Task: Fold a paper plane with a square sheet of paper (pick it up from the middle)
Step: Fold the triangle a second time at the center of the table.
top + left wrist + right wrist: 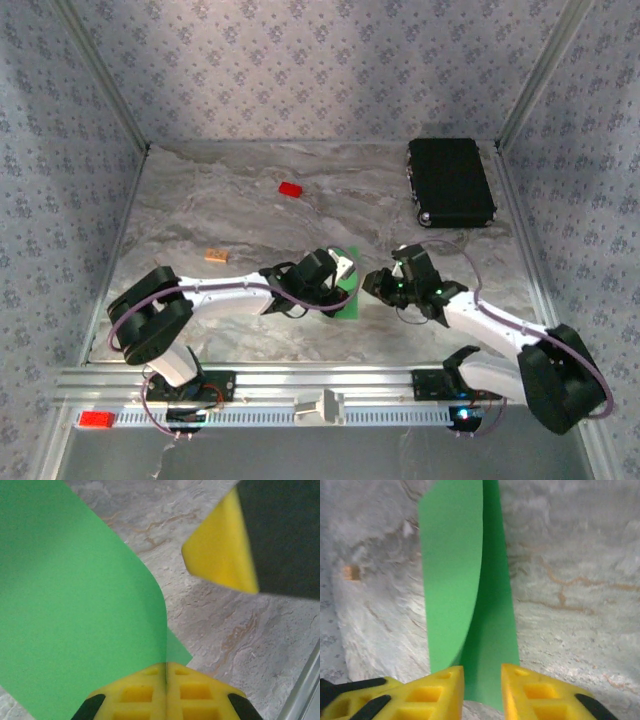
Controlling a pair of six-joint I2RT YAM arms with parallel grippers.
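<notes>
The square sheet of paper (349,298) is bright green and lies near the table's middle front, between the two arms. Its one side curls up and over the rest (452,580); it has no paper plane form. My left gripper (338,276) is shut on the paper's raised edge (75,605), jaws pressed together at the fold line (166,669). My right gripper (373,285) faces it from the right, open, its yellow fingers (445,690) standing either side of the paper's near end without touching it (483,687). One right finger (220,550) shows in the left wrist view.
A black rectangular case (451,181) lies at the back right. A small red block (290,188) sits at the back centre and a small tan block (215,255) just behind the left arm. The metal rail (300,385) runs along the near edge.
</notes>
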